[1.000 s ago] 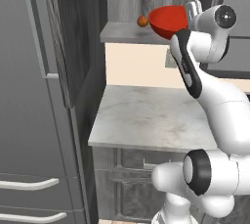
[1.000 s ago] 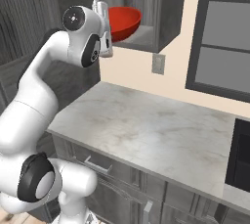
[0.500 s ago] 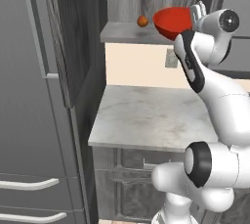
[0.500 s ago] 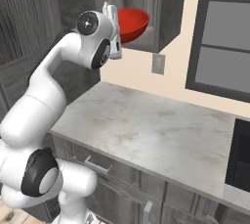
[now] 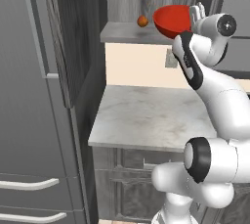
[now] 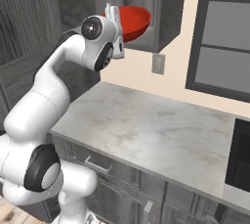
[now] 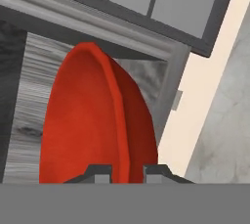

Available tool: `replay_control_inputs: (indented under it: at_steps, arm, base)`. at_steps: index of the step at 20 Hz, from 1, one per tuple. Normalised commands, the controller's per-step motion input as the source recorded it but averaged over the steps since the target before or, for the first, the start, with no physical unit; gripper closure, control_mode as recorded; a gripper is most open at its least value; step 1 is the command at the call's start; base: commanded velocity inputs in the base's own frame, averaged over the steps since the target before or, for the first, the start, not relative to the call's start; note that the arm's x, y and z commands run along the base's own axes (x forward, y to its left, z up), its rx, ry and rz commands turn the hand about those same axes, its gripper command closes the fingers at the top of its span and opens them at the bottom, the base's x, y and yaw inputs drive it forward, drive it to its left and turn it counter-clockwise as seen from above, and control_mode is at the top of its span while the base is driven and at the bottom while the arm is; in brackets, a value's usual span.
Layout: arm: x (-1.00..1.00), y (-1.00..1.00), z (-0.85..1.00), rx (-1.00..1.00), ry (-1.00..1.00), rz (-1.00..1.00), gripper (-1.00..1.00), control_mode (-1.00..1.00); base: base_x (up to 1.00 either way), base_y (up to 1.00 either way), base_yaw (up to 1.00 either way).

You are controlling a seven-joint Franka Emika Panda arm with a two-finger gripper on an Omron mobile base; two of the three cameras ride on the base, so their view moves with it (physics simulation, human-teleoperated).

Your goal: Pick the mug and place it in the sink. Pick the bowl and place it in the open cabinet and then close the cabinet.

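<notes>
The glossy red bowl (image 5: 171,20) hangs tilted at the mouth of the open wood-grain cabinet (image 5: 128,31), just above its shelf. My gripper (image 5: 196,14) is shut on the bowl's near rim. From the right base view the bowl (image 6: 132,20) sits in front of the cabinet's (image 6: 168,12) dark interior, with the gripper (image 6: 114,15) on its near side. In the hand view the bowl's (image 7: 93,120) rim runs down between the two fingertips (image 7: 100,171) of the gripper (image 7: 127,171). The yellow mug is out of view. A strip of the black sink (image 6: 241,154) shows at the counter's right end.
A small orange ball (image 5: 142,20) rests on the cabinet shelf, left of the bowl. The cabinet's open door (image 5: 73,37) juts out on the left, beside the tall dark grey unit (image 5: 24,96) with bar handles. A marble counter (image 6: 146,130) lies below. A window (image 6: 227,32) is to the right.
The arm has carried the bowl a little to the right and toward the cabinet opening, and the wrist has shifted with it. The orange ball has stayed put.
</notes>
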Motion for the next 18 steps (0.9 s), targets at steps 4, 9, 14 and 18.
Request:
replay_control_inputs:
  at_steps: [4,9,14,18]
  arm:
    - [0.16,0.0,0.0,0.0,0.0,0.0,1.0,-1.0]
    - [0.3,0.0,0.0,0.0,0.0,0.0,1.0,-1.0]
    - [0.29,0.0,-0.01,0.0,0.0,0.0,1.0,-1.0]
    - [0.33,0.0,-0.09,0.0,0.0,0.0,1.0,-1.0]
  base:
    - [0.0,0.0,0.0]
    - [0.0,0.0,0.0]
    - [0.0,0.0,0.0]
    - [0.0,0.0,0.0]
